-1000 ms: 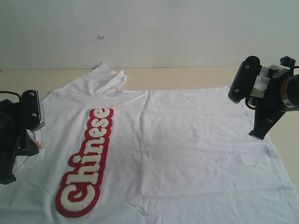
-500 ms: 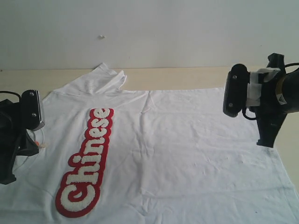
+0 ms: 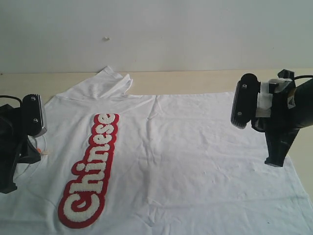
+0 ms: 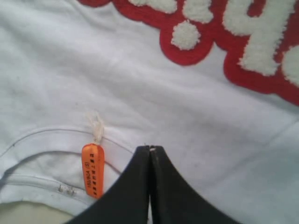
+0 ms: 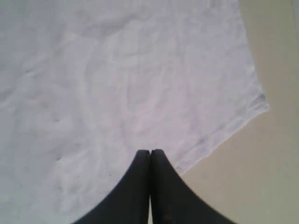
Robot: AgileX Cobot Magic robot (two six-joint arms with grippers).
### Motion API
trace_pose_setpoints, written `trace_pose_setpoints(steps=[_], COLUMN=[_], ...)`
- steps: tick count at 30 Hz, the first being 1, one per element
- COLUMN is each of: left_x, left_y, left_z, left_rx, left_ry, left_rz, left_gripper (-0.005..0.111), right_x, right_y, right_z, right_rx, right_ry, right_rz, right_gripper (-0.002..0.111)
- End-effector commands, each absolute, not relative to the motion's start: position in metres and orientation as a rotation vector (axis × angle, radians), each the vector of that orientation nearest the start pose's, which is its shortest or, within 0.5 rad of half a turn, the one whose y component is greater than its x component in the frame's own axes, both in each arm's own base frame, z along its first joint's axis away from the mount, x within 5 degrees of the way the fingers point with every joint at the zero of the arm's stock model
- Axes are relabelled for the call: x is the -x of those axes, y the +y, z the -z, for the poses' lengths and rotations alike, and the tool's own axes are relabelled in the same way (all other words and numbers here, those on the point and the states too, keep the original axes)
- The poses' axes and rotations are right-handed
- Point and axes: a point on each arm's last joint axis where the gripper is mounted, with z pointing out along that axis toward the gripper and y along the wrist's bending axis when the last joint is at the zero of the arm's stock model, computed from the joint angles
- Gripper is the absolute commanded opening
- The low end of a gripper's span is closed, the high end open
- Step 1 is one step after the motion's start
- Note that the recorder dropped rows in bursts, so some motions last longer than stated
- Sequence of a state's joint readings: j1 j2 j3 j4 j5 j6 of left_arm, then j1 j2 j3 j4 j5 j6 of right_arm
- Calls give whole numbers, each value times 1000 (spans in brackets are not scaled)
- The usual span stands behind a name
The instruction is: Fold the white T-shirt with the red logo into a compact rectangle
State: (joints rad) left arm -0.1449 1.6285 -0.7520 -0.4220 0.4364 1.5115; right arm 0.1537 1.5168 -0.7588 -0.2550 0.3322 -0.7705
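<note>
The white T-shirt lies spread flat over the table, collar toward the left. Its red logo with fluffy white letters runs along the left part. My left gripper hovers shut over the collar, beside the orange neck tag; the logo shows beyond it. My right gripper is shut, empty, above the shirt close to its hem edge near the corner. In the exterior view the right gripper hangs over the shirt's right side and the left arm stands at the left edge.
The beige table shows behind the shirt and at the far right. A white wall rises behind. One sleeve is bunched at the back left.
The right arm has swung slightly left and lowered toward the shirt's right side. The left arm and the shirt have not moved.
</note>
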Motion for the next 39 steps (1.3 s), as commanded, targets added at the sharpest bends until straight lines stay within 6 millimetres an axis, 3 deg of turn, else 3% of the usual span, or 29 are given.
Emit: trace_pose_setpoints(steps=[1, 4, 10, 16, 20, 24, 26, 30, 33, 39], left_x=[-277, -277, -277, -277, -277, -277, -275, -269, -269, -270], left_y=[-58, -58, -58, -58, -57, -58, -62, -74, -77, -81], left_z=[-158, -158, -158, -158, -158, -158, -158, -160, -161, -163], left_rx=[-1645, -1645, -1645, -1645, -1641, -1634, -1544, -1336, -1283, -1146], left_ry=[2160, 2160, 2160, 2160, 2157, 2164, 2219, 2318, 2331, 2375], left_rz=[-42, -42, -42, -42, -50, -38, 48, 322, 383, 455], left_gripper=[0, 0, 0, 0, 0, 0, 0, 0, 0, 0], right_x=[-277, -276, -273, -257, -256, -268, -274, -275, -276, -282], right_y=[42, 49, 58, 66, 73, 73, 72, 61, 59, 59], right_z=[-194, -197, -199, -198, -201, -202, -202, -196, -192, -192], right_rx=[1508, 1576, 1493, 1491, 1361, 1268, 1243, 1423, 1459, 1353], right_ry=[2286, 2364, 2421, 2538, 2578, 2509, 2470, 2451, 2455, 2459], right_rz=[273, 110, -78, -333, -462, -366, -301, -120, -93, -65], right_gripper=[0, 0, 0, 0, 0, 0, 0, 0, 0, 4])
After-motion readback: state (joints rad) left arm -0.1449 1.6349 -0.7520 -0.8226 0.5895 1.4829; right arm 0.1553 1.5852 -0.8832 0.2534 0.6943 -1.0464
